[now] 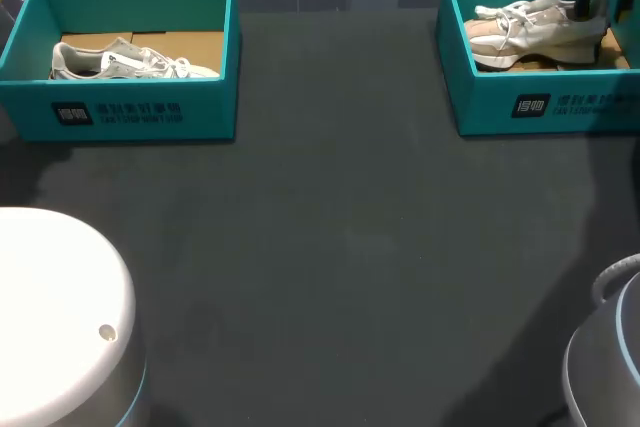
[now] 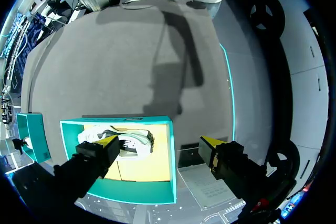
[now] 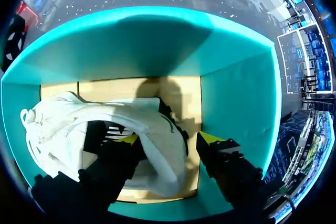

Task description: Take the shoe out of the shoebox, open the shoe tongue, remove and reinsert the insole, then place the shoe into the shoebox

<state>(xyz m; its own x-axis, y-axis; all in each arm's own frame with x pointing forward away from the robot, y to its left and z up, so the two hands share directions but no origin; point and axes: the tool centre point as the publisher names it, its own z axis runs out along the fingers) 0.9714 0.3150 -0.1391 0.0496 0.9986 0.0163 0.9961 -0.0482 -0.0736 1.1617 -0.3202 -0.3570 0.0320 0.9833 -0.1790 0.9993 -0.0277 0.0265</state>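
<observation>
Spread wide, the right pincer (image 3: 168,139) is placed inside a teal cardboard shoebox (image 3: 157,45), at the heel end of a cream-white lace-up sports shoe (image 3: 79,124). In the right wrist view one yellow-tipped finger (image 3: 128,139) is seen over the shoe's opening. The other is seen outside the heel, over the brown cardboard floor (image 3: 178,93) of the box. A strip of that floor shows between the second finger and the heel, so the shoe is straddled but not gripped from both sides. The shoe lies inside the box, its laces and toe pointed away from the pincer. In the head view the toe is turned toward the middle of the table. This shoebox is placed at the far right of the dark grey surface (image 1: 340,247), and part of it is cut off by the view's edge.

The left pincer (image 2: 160,141) is held high above the surface, with its fingers also set wide apart and nothing between them. Below it a second teal cardboard shoebox (image 2: 118,121) is seen, placed at the far left of the surface and well apart from the first. A grey-and-white sports shoe (image 2: 131,142) lies inside it on a brown cardboard floor, lengthwise along the near wall.
</observation>
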